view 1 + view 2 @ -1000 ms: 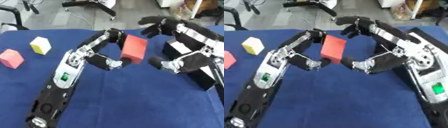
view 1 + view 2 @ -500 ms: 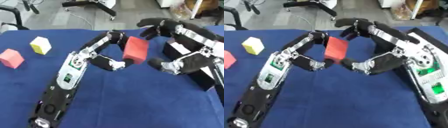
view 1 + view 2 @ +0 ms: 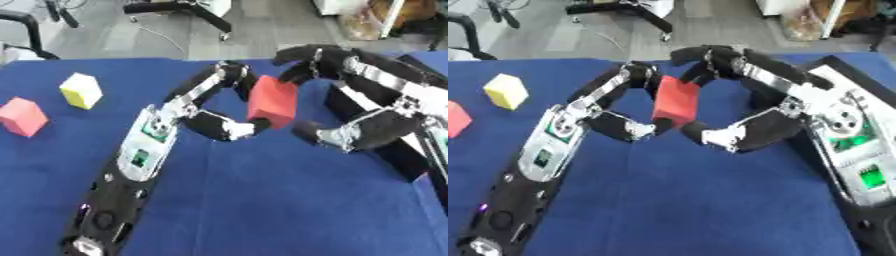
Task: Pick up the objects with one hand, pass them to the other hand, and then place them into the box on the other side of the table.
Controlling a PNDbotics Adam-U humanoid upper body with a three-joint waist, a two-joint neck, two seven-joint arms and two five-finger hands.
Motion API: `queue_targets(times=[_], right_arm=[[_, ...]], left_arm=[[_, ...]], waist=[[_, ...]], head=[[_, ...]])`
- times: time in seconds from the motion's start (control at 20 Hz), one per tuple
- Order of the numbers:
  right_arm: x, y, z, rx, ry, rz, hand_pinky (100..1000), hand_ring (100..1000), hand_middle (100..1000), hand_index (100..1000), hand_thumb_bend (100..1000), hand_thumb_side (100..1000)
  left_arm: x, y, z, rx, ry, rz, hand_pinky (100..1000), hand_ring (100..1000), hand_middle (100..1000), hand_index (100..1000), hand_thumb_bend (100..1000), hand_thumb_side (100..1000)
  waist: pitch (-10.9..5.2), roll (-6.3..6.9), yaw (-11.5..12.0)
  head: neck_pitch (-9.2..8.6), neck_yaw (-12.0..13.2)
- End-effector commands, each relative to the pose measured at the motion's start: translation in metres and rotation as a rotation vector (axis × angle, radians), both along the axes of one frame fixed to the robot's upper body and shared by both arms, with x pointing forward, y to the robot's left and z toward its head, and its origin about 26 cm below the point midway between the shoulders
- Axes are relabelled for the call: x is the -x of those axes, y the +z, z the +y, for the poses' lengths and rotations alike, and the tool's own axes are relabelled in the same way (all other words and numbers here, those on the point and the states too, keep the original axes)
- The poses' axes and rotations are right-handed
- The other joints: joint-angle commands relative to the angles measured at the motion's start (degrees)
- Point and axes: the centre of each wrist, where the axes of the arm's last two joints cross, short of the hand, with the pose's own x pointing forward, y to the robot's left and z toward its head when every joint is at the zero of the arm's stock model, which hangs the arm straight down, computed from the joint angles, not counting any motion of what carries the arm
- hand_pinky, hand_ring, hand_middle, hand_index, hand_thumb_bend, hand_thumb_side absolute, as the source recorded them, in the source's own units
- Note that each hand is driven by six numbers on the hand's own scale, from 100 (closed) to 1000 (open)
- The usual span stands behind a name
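Observation:
A red block (image 3: 272, 100) hangs above the blue table, pinched by my left hand (image 3: 227, 124), whose thumb sits at the block's lower edge and fingers at its top. My right hand (image 3: 337, 137) is open beside it: its thumb lies just right of the block's lower corner, and its fingers (image 3: 308, 59) arch over the block's top. A yellow block (image 3: 81, 90) and a pink block (image 3: 22, 116) rest on the table at the far left. The dark box (image 3: 398, 155) lies along the right edge, mostly hidden behind my right arm.
The blue tablecloth (image 3: 262, 200) covers the whole work surface. Beyond the far edge is grey floor with a chair base (image 3: 188, 11) and some clutter at the upper right.
My left hand has carried the red block slightly right, closer to my right hand. The right hand's thumb and fingers now stand nearer around the block.

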Motion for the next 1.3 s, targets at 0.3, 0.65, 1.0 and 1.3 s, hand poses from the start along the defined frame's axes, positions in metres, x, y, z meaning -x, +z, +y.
queue_targets(times=[0.3, 0.65, 1.0, 1.3], right_arm=[[-0.0032, 0.0009, -0.002, 0.095, -0.001, -0.017, 789, 815, 882, 944, 318, 385], [-0.0037, 0.0022, -0.0044, 0.119, -0.045, -0.077, 801, 829, 886, 953, 317, 389], [-0.0012, 0.0058, -0.0048, 0.101, -0.138, -0.211, 813, 835, 888, 963, 322, 392], [0.0022, 0.0087, -0.0038, 0.066, -0.185, -0.28, 819, 837, 888, 966, 327, 393]], left_arm=[[0.0009, 0.01, -0.004, -0.009, 0.011, -0.051, 581, 538, 538, 635, 399, 334], [0.001, 0.011, -0.0048, -0.029, 0.025, -0.076, 585, 539, 539, 639, 396, 338], [0.0008, 0.0094, -0.0044, -0.07, 0.05, -0.108, 583, 535, 534, 636, 429, 341], [-0.0003, 0.0055, -0.0051, -0.114, 0.08, -0.133, 585, 534, 532, 635, 436, 344]], waist=[[-0.43, -1.03, -0.14], [-0.45, -1.06, -0.25], [-0.4, -1.07, -0.21], [-0.4, -1.03, -0.25]], head=[[-0.08, -0.21], [-0.08, -0.14], [-0.08, -0.09], [-0.08, -0.17]])
